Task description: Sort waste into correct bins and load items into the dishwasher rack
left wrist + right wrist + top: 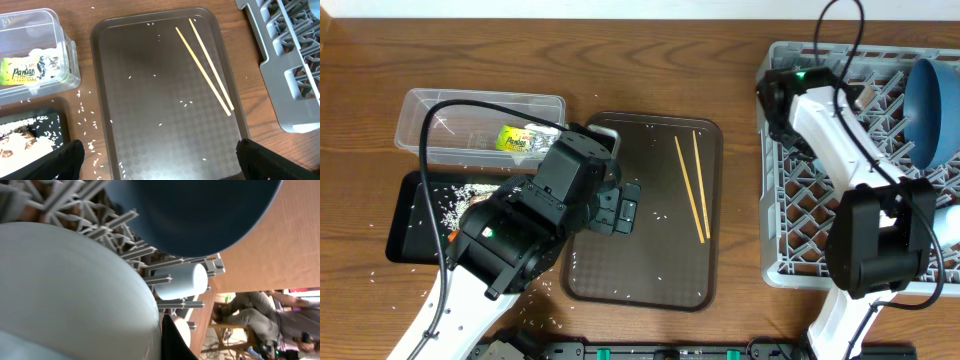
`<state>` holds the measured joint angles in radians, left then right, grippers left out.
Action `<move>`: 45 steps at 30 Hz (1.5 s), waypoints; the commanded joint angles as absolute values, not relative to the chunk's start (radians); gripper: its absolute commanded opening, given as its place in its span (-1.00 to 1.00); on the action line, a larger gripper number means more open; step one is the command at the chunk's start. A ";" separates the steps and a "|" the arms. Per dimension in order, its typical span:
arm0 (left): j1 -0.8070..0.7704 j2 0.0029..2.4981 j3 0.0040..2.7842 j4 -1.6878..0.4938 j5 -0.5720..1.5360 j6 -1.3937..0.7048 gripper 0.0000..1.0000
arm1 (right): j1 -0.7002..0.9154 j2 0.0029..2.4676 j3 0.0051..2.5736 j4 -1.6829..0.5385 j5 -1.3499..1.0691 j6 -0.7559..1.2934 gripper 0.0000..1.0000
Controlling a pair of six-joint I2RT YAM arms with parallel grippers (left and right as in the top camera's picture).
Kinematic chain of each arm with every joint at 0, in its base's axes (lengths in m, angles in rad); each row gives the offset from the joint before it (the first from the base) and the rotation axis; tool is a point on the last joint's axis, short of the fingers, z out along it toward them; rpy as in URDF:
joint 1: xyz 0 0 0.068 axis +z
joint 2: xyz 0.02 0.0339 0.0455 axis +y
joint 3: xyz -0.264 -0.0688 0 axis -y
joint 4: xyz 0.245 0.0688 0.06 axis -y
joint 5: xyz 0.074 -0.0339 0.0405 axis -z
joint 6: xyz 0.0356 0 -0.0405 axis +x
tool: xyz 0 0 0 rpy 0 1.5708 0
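Note:
Two wooden chopsticks [692, 185] [205, 70] lie on the brown serving tray [650, 270]. My left gripper [620, 208] [160, 160] hovers open and empty over the tray's left part. The yellow-green wrapper [525, 138] [22, 72] lies in the clear tub [420, 110]. A brown food scrap [12, 145] lies in the black tray [410, 215] among rice. The blue dish [935, 105] [200, 215] stands in the grey rack [790, 230]. My right gripper [162, 340] is in the rack, a finger against the white bowl [65, 295]. The light-blue cup [182, 280] and the pinkish cup [184, 332] sit behind.
Rice grains are scattered on the wood between the black tray and the serving tray [150, 100]. The rack's corner [295, 75] is close to the tray's right edge. My left arm covers part of the black tray in the overhead view.

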<state>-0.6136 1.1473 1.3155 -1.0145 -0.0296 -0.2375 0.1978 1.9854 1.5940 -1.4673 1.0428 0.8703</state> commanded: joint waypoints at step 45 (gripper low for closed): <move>-0.612 1.150 1.326 -1.039 -0.037 -0.229 0.95 | 0.392 1.988 1.525 -1.563 0.818 0.829 0.41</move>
